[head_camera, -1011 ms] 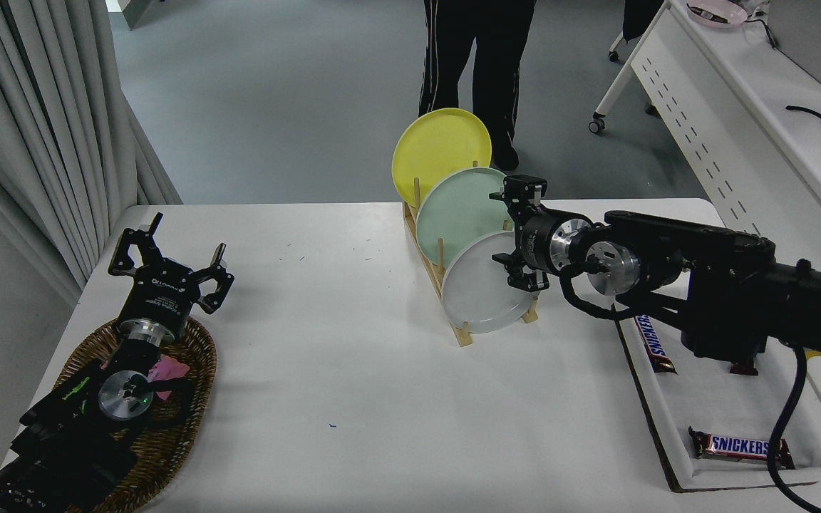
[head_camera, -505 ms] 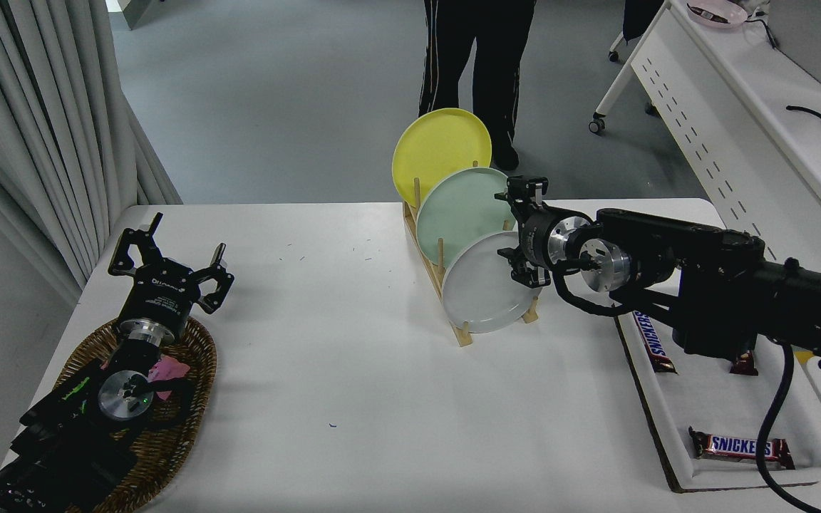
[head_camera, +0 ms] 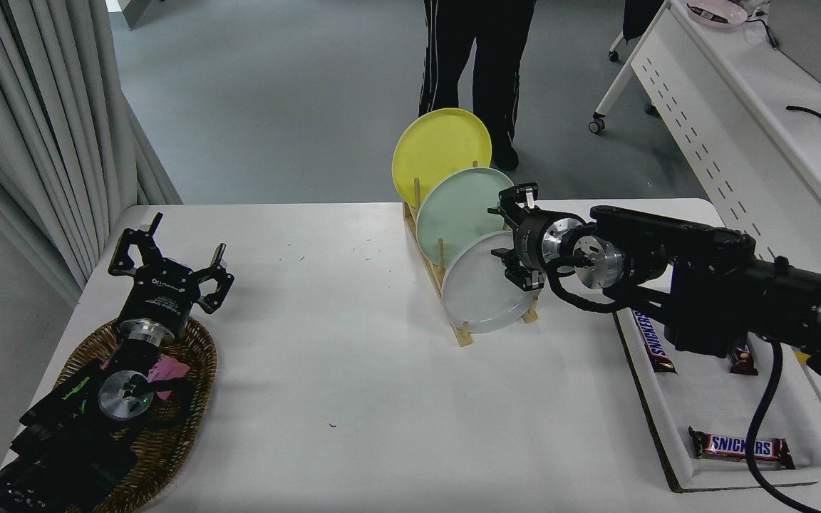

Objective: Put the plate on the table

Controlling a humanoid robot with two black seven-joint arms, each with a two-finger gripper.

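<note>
The right end effector [head_camera: 517, 239] covers the upper right edge of the grey plate [head_camera: 480, 286]; its fingers are spread with one above and one below that edge, and whether they touch the rim is hard to make out. The grey plate stands on edge in the front slot of a wooden rack [head_camera: 453, 313], which sits on the white counter [head_camera: 353, 370]. Three plates stand in the rack: the grey one nearest, a mint green plate [head_camera: 457, 206] behind it and a yellow plate [head_camera: 439, 146] at the back, each partly hidden by the one in front. The right arm hides part of a white tray [head_camera: 738, 413] at the counter's right side. Three candy bars show in the tray; two wrappers read "SNICKERS", on the bar near the front [head_camera: 738, 447] and on the one by the arm [head_camera: 649, 340], while the third bar [head_camera: 742, 358] is mostly covered and its label cannot be read. The left end effector [head_camera: 168, 267] rests at the lower left with its fingers spread wide, holding nothing, and its arm lies across a wicker basket [head_camera: 189, 399] with something pink [head_camera: 168, 370] in it. A person's dark trouser legs [head_camera: 474, 64] stand beyond the counter, cut off by the top edge.
</note>
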